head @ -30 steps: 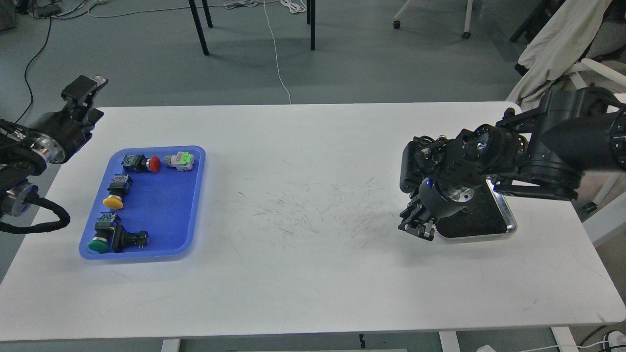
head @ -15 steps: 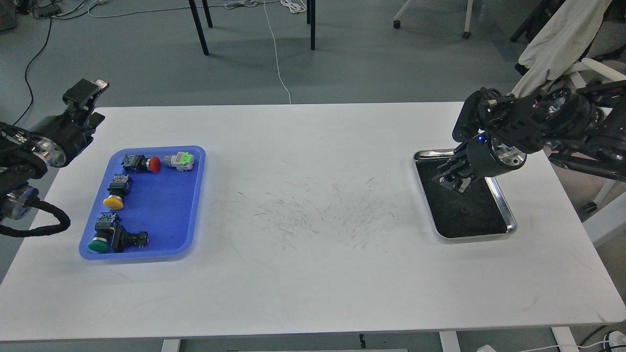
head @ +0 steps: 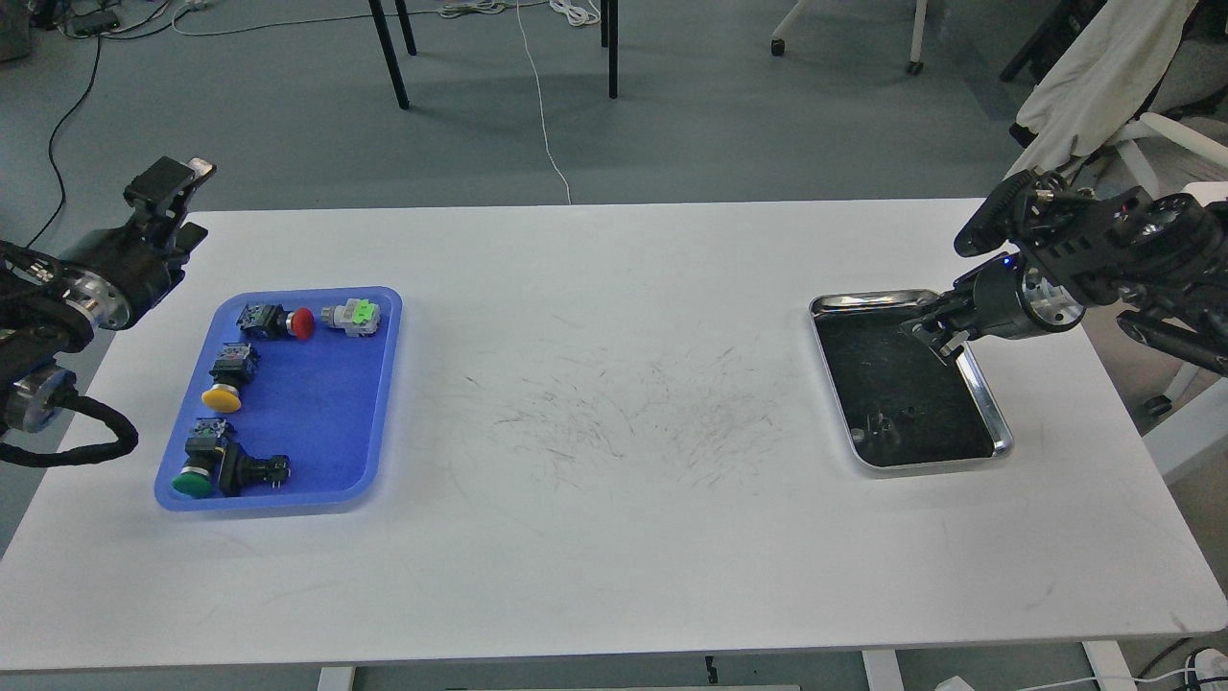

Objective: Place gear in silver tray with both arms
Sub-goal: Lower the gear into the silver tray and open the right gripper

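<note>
The silver tray (head: 988, 408) lies at the right of the white table. A small dark gear (head: 908, 415) seems to lie on its dark bottom near the front, hard to tell apart from reflections. My right gripper (head: 938, 336) hangs over the tray's far right rim with its two short fingers a little apart and nothing between them. My left gripper (head: 177, 206) is raised at the table's far left corner, beyond the blue tray, with its fingers apart and empty.
A blue plastic tray (head: 379, 384) at the left holds several push-button switches with red, yellow and green caps. Chair legs, cables and a draped chair stand on the floor beyond the table.
My right arm has lifted off the tray's front left and swung back to the right, uncovering the tray and leaving the gear inside. The left arm has hardly moved.
</note>
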